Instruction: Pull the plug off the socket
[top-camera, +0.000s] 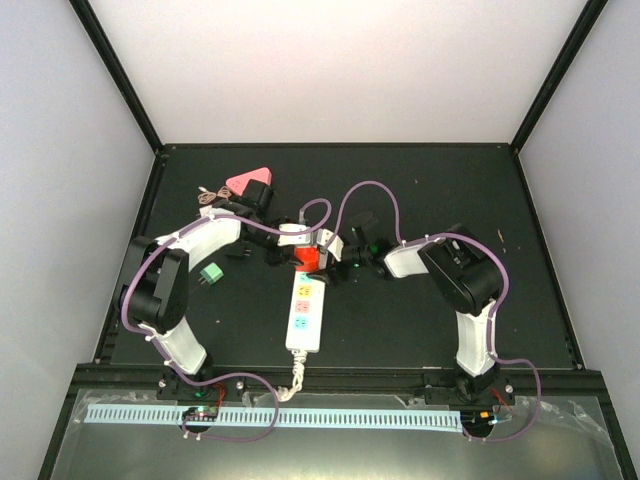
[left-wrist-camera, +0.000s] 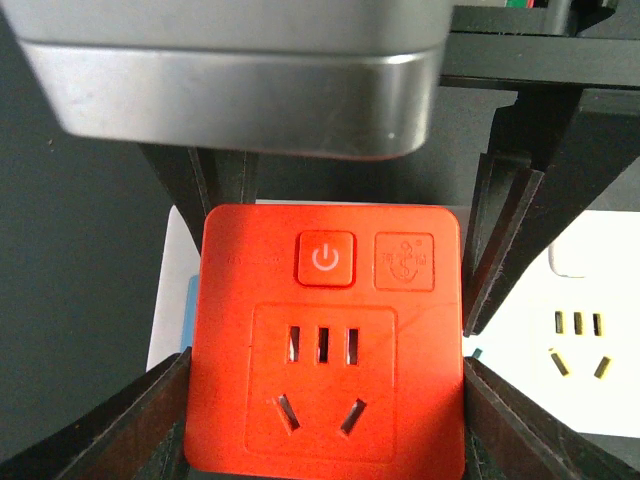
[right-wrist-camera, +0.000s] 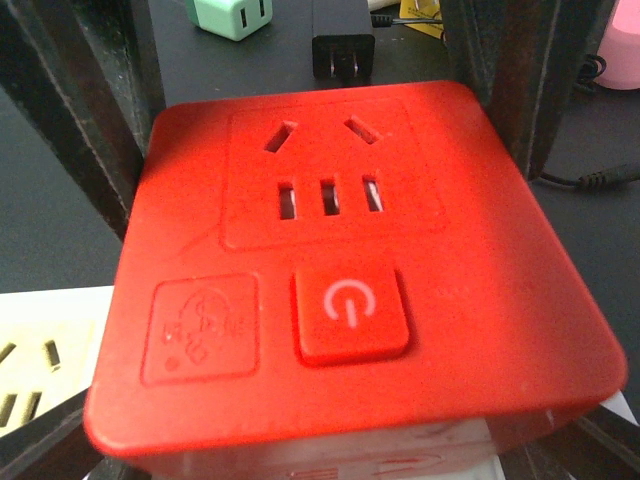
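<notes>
Black desk (top-camera: 420, 200); socket (top-camera: 305, 320) lying 6-to-12, red plug (top-camera: 307, 260) seated at 12 o'clock end. Left pincer (left-wrist-camera: 325, 362) clamped on plug flanks for pull; right pincer (top-camera: 328, 252) straddling, grip unclear.

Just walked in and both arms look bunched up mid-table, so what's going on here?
Both arms meet at a red plug block seated near the far end of the white power strip. The left gripper looks clamped on the block's sides. The right gripper straddles the same block from the opposite direction, though whether it is gripping is unclear. The block sits on the strip, not yet pulled off.
</notes>
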